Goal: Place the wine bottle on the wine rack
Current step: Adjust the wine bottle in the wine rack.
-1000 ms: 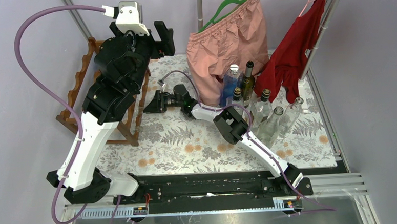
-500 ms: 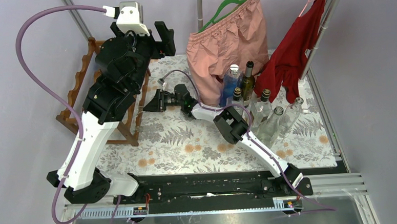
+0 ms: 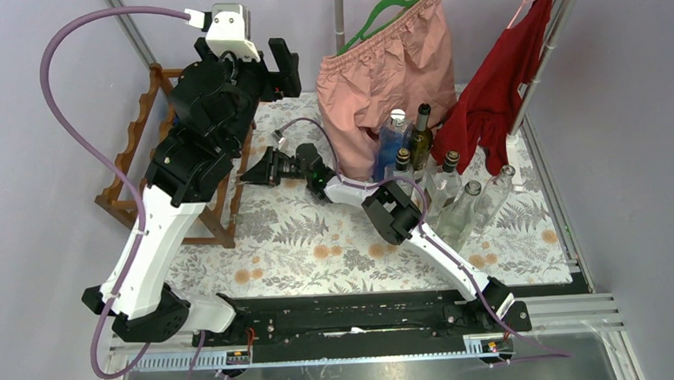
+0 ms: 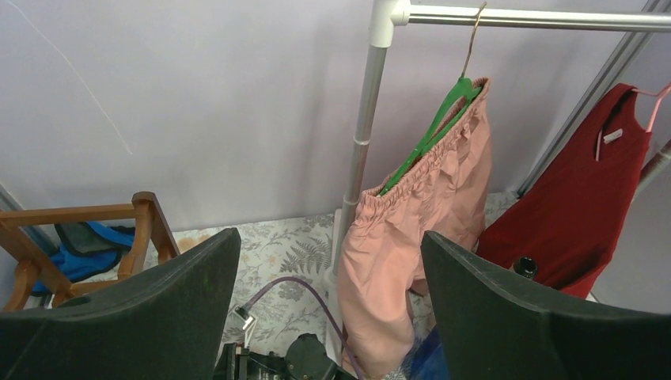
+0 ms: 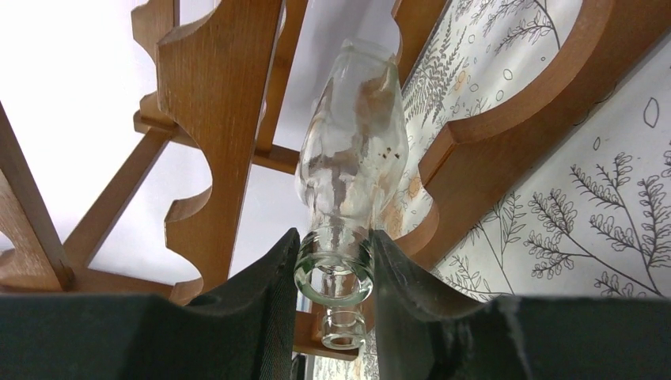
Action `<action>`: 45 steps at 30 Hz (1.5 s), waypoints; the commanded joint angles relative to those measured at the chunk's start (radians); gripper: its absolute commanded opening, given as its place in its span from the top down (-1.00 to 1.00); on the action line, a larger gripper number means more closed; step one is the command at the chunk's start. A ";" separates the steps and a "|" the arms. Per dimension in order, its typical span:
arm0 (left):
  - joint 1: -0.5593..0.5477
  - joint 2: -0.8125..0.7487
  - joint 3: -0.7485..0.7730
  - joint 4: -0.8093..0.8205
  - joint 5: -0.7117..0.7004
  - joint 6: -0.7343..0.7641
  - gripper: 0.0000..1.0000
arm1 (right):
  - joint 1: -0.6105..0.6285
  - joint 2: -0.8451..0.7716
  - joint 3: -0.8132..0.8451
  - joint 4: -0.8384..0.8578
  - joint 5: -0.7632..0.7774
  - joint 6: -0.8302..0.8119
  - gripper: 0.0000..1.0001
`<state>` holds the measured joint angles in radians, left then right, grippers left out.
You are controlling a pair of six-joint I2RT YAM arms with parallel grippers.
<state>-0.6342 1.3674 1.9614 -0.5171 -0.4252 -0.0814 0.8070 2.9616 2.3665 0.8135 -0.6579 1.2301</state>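
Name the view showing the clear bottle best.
Right wrist: the clear bottle fills the frame, neck between the jaws, body among the wine rack rails. Top external hides it; left wrist misses it.

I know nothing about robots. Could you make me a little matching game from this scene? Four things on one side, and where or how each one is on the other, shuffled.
Things:
1. wine bottle
2. left pincer
3. pink shorts
4. red top

States:
A. on a green hanger
B. open, holding nothing
C. hanging at the far right
D. gripped at the neck by the right pincer

Pairs: 1-D, 2-B, 3-A, 4-C
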 commanded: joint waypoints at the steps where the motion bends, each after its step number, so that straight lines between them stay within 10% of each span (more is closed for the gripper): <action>1: 0.008 0.009 0.025 -0.009 0.014 0.000 -0.83 | 0.014 -0.036 0.030 0.161 0.053 0.073 1.00; 45: 0.019 0.017 0.014 -0.003 0.069 -0.026 -0.83 | 0.027 -0.130 -0.039 0.245 0.182 0.098 1.00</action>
<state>-0.6209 1.3788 1.9614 -0.5381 -0.3748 -0.1001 0.8181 2.9238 2.2539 0.9081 -0.5186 1.2884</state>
